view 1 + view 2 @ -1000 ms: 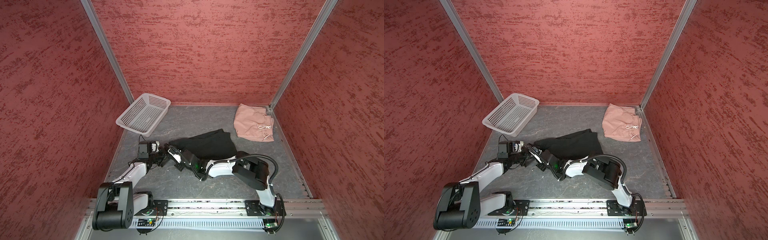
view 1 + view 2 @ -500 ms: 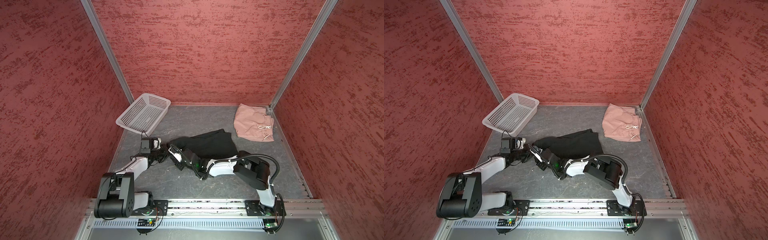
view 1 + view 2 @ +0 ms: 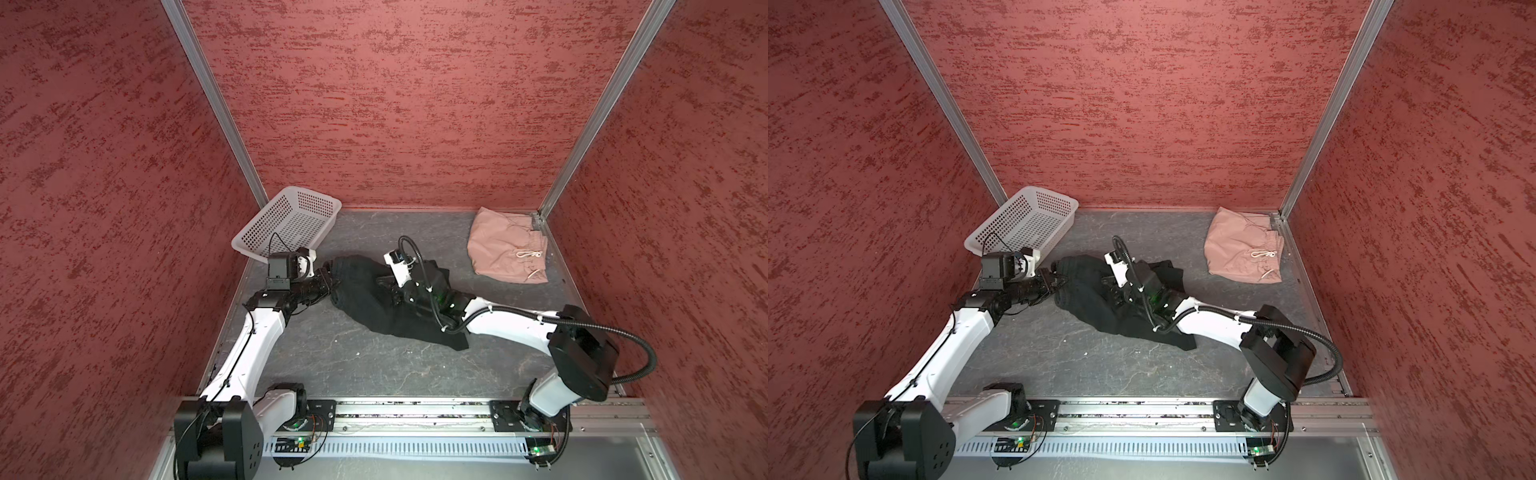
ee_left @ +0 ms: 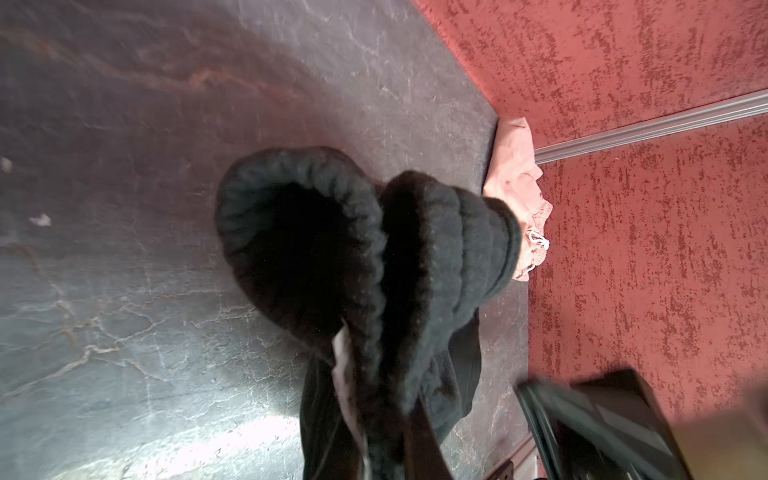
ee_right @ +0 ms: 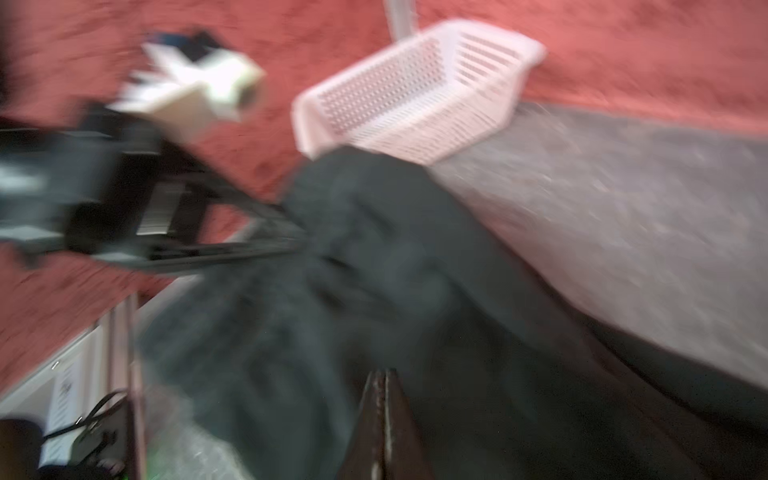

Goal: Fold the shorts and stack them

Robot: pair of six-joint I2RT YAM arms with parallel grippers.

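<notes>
The black shorts (image 3: pixel 365 303) (image 3: pixel 1096 305) lie crumpled mid-floor in both top views. My left gripper (image 3: pixel 331 277) (image 3: pixel 1059 279) is shut on their ribbed waistband at the cloth's left end. The left wrist view shows the waistband (image 4: pixel 436 257) looping out from my left gripper (image 4: pixel 380 399). My right gripper (image 3: pixel 384 284) (image 3: pixel 1106 283) hovers over the middle of the black shorts (image 5: pixel 415 270). In the blurred right wrist view the right gripper (image 5: pixel 384 374) is shut, its fingers pressed together with nothing between them. The pink shorts (image 3: pixel 505 245) (image 3: pixel 1241 247) (image 4: pixel 519 166) lie folded in the far right corner.
A white perforated basket (image 3: pixel 291 222) (image 3: pixel 1025 220) (image 5: pixel 415 83) leans tilted against the far left wall, just behind my left wrist. Red walls close in three sides. The right forearm (image 3: pixel 507 324) stretches low over the shorts' near end.
My left gripper has shut on the waistband. My right gripper opened, shut again, and swung right from beside the left gripper to above the middle of the shorts. The cloth has bunched up.
</notes>
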